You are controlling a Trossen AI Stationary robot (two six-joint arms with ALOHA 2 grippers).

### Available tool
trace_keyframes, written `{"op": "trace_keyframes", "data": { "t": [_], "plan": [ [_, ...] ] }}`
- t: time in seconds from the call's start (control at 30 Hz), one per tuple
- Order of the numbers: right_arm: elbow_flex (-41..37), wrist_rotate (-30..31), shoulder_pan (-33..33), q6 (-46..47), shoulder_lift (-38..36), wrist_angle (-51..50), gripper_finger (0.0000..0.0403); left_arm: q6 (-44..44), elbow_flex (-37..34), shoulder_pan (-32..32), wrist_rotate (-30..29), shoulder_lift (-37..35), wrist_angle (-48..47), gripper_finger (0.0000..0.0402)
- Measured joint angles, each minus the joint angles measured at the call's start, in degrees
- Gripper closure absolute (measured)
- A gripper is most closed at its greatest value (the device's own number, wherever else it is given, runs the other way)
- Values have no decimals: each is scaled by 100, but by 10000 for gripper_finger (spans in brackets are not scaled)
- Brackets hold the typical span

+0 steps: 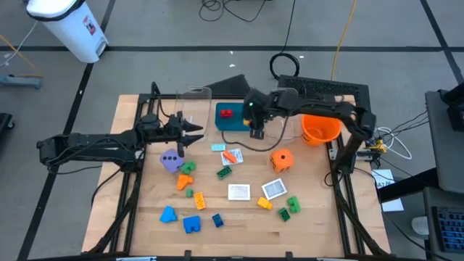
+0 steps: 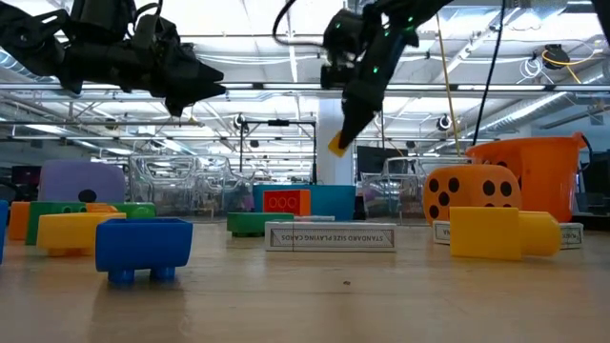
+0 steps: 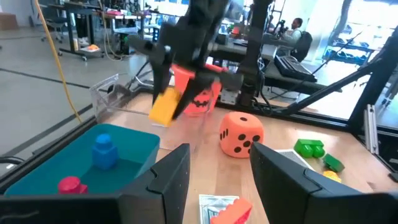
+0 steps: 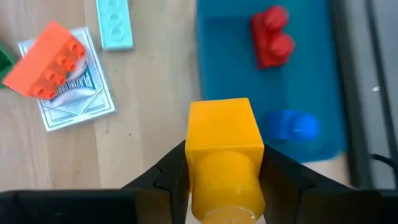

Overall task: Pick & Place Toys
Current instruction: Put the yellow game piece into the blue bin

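Note:
My right gripper (image 1: 257,132) hangs above the table by the near edge of the teal tray (image 1: 238,123), shut on a yellow brick (image 2: 337,144). A red brick (image 4: 273,43) and a blue piece (image 4: 292,127) lie inside the tray. An orange brick (image 4: 46,59) lies on a white card (image 4: 74,102), beside a pale teal flat brick (image 4: 115,25). My left gripper (image 3: 217,180) floats level at the table's left, left of the tray, open with nothing between its fingers. My right gripper pinches the yellow brick by two opposite sides (image 4: 199,163) between its two fingers. The fingers slant downward from the table's far right. The brick hangs from the fingertips (image 2: 349,119), lifted clear of the table and tray.
An orange bowl (image 1: 320,130) stands at the far right and a clear bin (image 1: 194,101) at the far left. An orange die (image 1: 281,160), a purple die (image 1: 171,161), cards (image 1: 239,191) and several loose bricks (image 1: 191,223) cover the middle and near part of the table.

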Motion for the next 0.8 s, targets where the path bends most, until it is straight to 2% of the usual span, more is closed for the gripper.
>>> {"op": "trace_keyframes", "data": {
  "t": [0.1,0.23,0.43,0.6,0.8],
  "plan": [
    [207,-16,-109,23,-217,11,269,57,0,14,-11,0,28,227],
    [838,-239,-292,-82,-103,-239,272,83,0,101,-9,0,127,227],
    [2257,-486,-445,-454,865,-741,272,91,0,264,5,0,164,227],
    [3301,-489,-515,-703,1723,-1182,272,33,0,330,304,1,160,227],
    [3817,-491,-622,-815,2403,-1491,272,11,0,337,459,2,157,227]
  ]
}}
